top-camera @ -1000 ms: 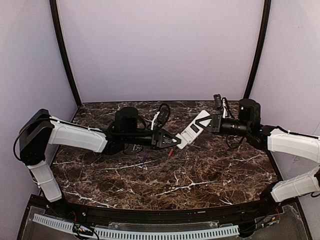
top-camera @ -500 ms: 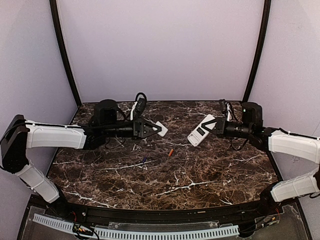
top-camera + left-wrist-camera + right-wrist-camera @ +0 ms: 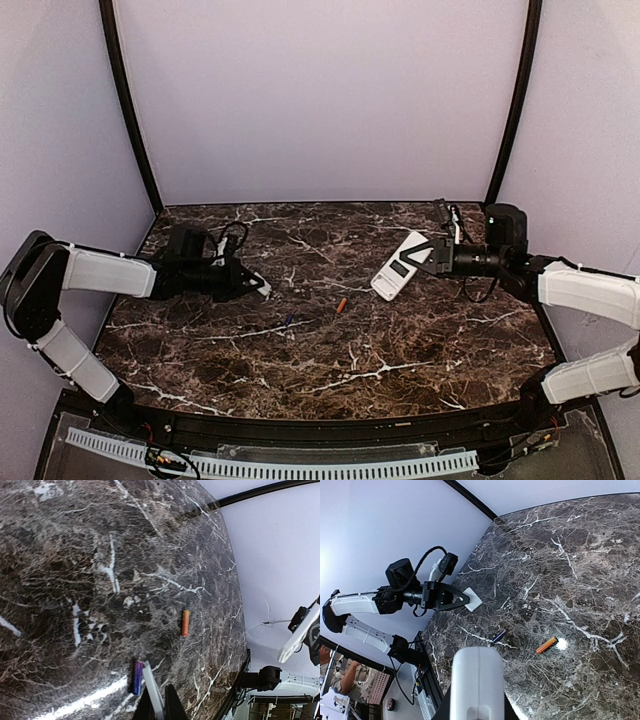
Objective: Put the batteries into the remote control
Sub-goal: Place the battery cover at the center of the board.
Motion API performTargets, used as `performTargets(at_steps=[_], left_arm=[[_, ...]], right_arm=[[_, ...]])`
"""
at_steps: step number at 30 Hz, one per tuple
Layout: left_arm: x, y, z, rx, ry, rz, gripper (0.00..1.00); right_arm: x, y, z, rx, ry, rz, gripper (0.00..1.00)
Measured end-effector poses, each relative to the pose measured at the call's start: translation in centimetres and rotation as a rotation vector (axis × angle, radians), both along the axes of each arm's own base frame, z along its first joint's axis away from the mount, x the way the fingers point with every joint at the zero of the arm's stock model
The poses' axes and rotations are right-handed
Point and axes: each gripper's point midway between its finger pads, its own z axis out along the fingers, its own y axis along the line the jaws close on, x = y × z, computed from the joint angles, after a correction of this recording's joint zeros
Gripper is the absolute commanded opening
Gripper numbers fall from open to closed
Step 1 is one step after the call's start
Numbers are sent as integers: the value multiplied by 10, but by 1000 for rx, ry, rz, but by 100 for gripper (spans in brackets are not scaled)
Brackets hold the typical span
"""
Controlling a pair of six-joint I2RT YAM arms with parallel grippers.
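Dark marble table (image 3: 400, 370) under plain lilac walls, and there's been a change in the middle of it. Nearest the bottom of the overhead view the stone is bare. Then come the two cells, lying loose just left of centre: the blue battery (image 3: 288, 321) first, and the orange battery (image 3: 341, 304) a little up and to its right. They are apart from each other and nothing touches them.

Now the news. A second ago the two arms met mid-frame at the remote. Since then the left arm has swung back to the left side, and it hasn't gone empty! The left gripper (image 3: 252, 286) is pressed tight on a small white cover (image 3: 263, 292), low over the table at centre left. From its own wrist camera that cover (image 3: 152, 695) shows as a thin white strip edge-on between the fingers.

Furthest back, at upper right, the right gripper (image 3: 432, 256) is clamped on one end of the remote (image 3: 400, 265), holding it in the air, tilted. A dark rectangle shows on its white upper face.

My read is that the battery door is off and the bay is open. The cover needs parking, and then the left arm is free to fetch a cell.
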Motion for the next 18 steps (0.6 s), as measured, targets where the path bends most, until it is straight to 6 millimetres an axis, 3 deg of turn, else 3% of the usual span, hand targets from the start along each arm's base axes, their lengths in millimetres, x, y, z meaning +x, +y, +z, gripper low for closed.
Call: performTargets(at_steps=[7, 18], left_arm=[[-6, 20, -48, 55, 130, 35, 0], [-15, 26, -72, 56, 214, 35, 6]], right_arm=[[-10, 6, 9, 37, -21, 76, 0], [-20, 11, 10, 57, -24, 150, 0]])
